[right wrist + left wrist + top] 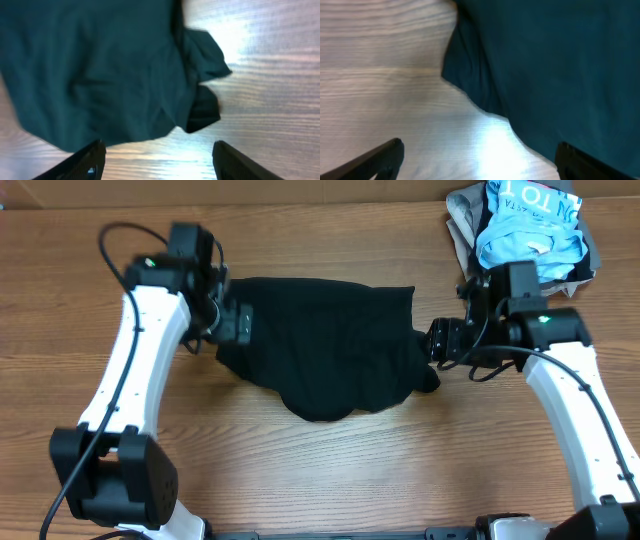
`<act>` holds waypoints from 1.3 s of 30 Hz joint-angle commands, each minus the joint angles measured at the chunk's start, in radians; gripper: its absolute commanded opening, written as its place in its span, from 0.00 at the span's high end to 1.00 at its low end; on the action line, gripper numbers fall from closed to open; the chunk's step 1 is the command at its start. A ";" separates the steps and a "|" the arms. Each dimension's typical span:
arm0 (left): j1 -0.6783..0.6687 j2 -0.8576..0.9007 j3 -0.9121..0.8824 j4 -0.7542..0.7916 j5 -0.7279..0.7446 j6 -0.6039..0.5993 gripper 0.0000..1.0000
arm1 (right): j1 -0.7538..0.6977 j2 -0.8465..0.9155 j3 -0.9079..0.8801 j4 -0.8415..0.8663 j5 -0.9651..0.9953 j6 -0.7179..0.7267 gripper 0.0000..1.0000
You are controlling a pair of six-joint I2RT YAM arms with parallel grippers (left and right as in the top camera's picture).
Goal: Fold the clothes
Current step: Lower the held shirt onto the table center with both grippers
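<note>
Black garment (330,345) lies flat mid-table (300,470) between both arms. Left gripper (480,145) is spread wide at its left edge and right gripper (159,146) is spread at its right corner. Neither grasps cloth.

You're looking at what seems like a robot lab bench: a wood-grain desk (330,470), two white robot arms (135,360) planted at its near edge, a laundry heap (525,225) sitting in the corner.

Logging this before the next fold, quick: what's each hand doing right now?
Left hand: open, holding nothing, over the edge of the black garment.
Right hand: open, holding nothing, over the garment's other edge.
</note>
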 commanded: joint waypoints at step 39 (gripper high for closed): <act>0.011 -0.014 -0.605 0.769 -0.044 -0.041 0.96 | 0.005 0.102 -0.388 0.571 -0.022 0.064 0.72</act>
